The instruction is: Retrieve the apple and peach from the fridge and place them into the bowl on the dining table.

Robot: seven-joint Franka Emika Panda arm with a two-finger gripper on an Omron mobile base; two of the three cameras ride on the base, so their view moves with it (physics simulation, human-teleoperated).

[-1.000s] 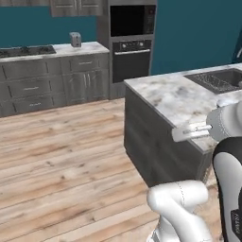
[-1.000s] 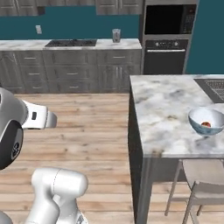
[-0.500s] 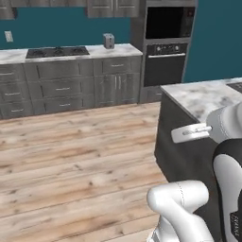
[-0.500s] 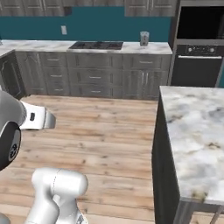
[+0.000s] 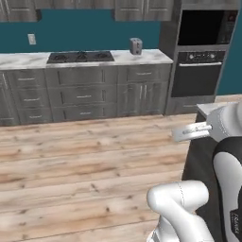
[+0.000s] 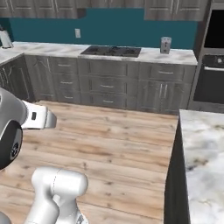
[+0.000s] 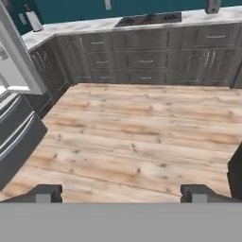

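Observation:
In the hand view my gripper [image 7: 122, 193] is open, its two dark fingertips [image 7: 47, 192] wide apart with nothing between them, and it looks down over bare wooden floor. The fridge [image 7: 16, 137] stands at that view's left edge, with grey lower drawers and a pale open door [image 7: 19, 61] above them. The dining table [image 6: 203, 162], a veined marble slab on a dark base, fills the lower right of the right base view. Its corner [image 5: 204, 109] shows beside my arm in the left base view. The apple, the peach and the bowl are out of view.
Dark grey cabinets with a marble top and a black cooktop [image 5: 80, 56] run along the teal back wall. A small metal canister [image 5: 136, 46] stands on that counter, and a black wall oven [image 5: 198, 61] is at the right. Wide wooden floor [image 6: 109, 135] lies between.
Both base pictures have swung left as the base turns: the dining table slid to the right edge and its bowl left the frame. The gripper stays open.

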